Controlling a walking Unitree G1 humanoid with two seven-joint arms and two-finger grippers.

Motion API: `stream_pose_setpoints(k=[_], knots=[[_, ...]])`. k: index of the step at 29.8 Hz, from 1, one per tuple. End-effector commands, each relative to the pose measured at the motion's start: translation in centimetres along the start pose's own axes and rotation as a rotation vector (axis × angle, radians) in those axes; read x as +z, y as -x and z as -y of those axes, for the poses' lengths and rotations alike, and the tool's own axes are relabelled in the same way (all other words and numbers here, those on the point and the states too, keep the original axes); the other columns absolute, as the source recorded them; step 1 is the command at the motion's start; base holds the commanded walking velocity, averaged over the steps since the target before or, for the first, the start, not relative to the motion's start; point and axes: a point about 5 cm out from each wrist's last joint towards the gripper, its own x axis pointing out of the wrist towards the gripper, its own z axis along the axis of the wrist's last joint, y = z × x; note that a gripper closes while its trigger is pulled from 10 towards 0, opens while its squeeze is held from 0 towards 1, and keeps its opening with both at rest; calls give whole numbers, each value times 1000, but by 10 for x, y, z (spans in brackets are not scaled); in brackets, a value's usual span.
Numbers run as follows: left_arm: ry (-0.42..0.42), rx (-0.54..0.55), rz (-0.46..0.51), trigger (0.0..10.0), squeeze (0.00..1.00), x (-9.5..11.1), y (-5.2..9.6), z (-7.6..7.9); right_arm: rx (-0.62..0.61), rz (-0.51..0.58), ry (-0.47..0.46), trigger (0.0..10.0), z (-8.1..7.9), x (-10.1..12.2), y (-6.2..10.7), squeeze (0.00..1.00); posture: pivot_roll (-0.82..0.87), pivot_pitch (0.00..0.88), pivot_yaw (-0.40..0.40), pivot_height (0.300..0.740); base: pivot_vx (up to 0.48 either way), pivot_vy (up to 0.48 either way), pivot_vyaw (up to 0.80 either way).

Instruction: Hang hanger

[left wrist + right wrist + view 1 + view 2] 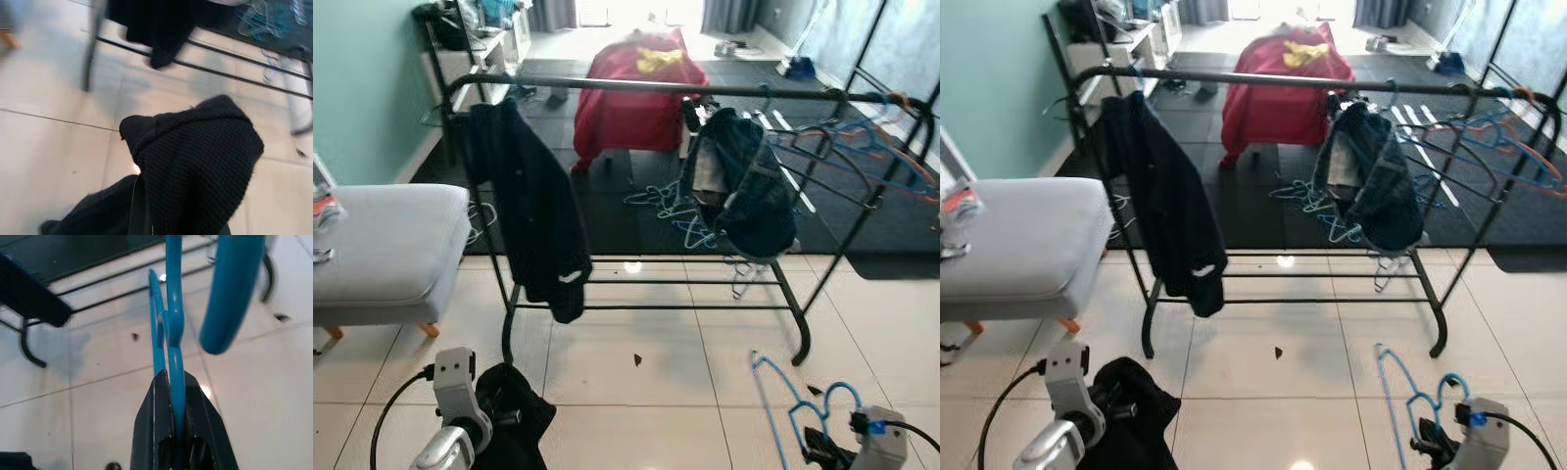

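Note:
My right gripper [175,396] is shut on a blue plastic hanger [793,401], held low above the white tiles at the bottom right, hook end up. My left gripper [504,416] is low at the bottom left, shut on a black knitted garment [195,156] that drapes down over it. Ahead stands a black clothes rack [656,88] with a dark jacket [533,211] hung at its left end and a navy garment [744,186] toward the right. More hangers [886,157] hang at the rack's right end.
A grey cushioned seat [382,250] stands at the left. Loose blue hangers [671,211] lie on the dark mat behind the rack. A red-covered piece of furniture [636,88] is farther back. A shelf unit [460,49] stands by the teal wall.

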Motion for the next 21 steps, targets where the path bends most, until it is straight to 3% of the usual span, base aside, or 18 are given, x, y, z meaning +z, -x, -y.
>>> stream_pose_setpoints(k=[1,21], knots=[[-22,-3,21,10000,0,3,0,2,-3,-5,0,10000,0,-5,1,0,-33,60,-40,740,0,0,719],[-54,-13,23,10000,0,-1,0,7,4,4,-10,10000,0,-11,-5,0,-28,22,-29,740,0,0,724]])
